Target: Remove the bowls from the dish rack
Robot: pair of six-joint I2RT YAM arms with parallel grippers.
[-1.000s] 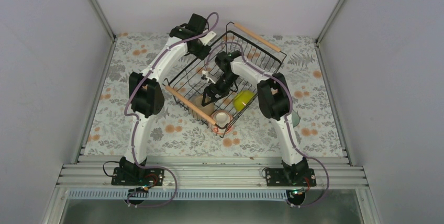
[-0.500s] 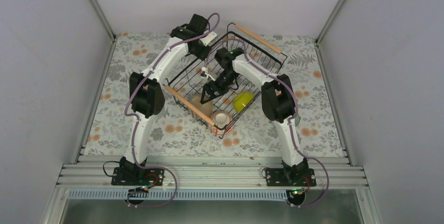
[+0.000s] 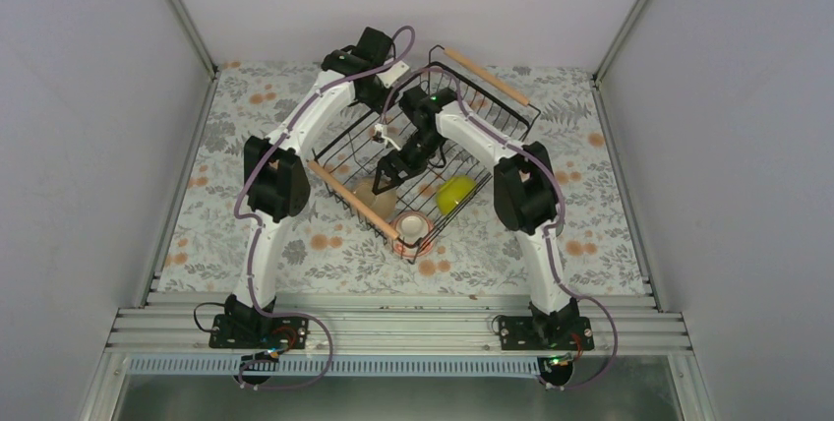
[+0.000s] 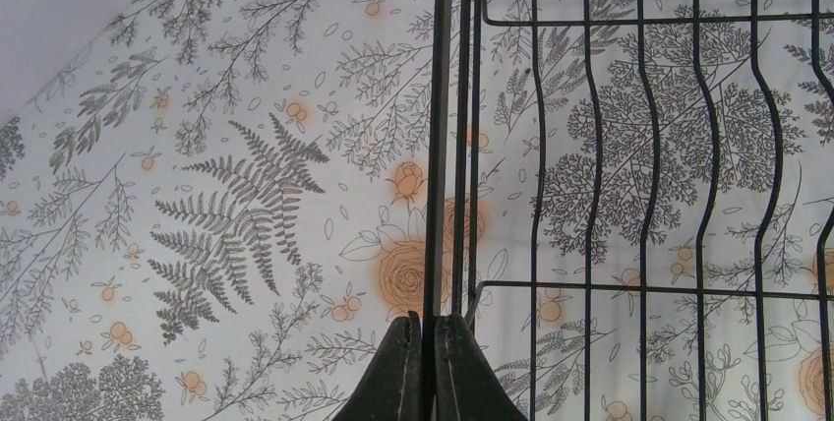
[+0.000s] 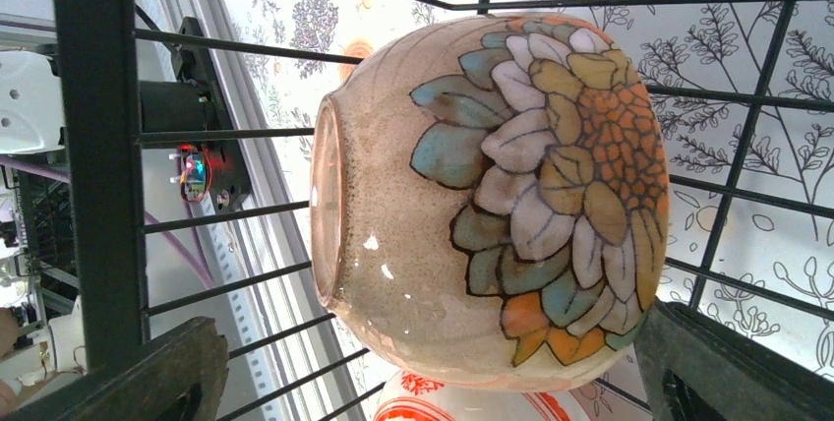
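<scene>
The black wire dish rack (image 3: 339, 149) with wooden rod handles stands mid-table. Inside it lie a tan-beige bowl (image 3: 377, 196), a pinkish bowl with a red-orange pattern (image 3: 415, 227) and a yellow-green bowl (image 3: 454, 193). My left gripper (image 3: 391, 80) is shut on the rack's rim wire (image 4: 436, 146) partway along its far-left side, fingertips (image 4: 403, 352) pinching it. My right gripper (image 3: 382, 183) is open inside the rack. Its fingers (image 5: 148, 377) straddle the tan flower-painted bowl (image 5: 492, 185), which lies on its side. The patterned bowl (image 5: 462, 407) shows just below. White and mint bowls are hidden.
The table has a floral cloth (image 3: 246, 244). Grey walls close in left, right and back. A metal rail (image 3: 393, 328) carries both arm bases at the near edge. Rack wires (image 5: 93, 146) cross close around the right gripper.
My right gripper has risen slightly, over the tan bowl. The yellow-green bowl has shifted a little. The left gripper stays on the rack rim.
</scene>
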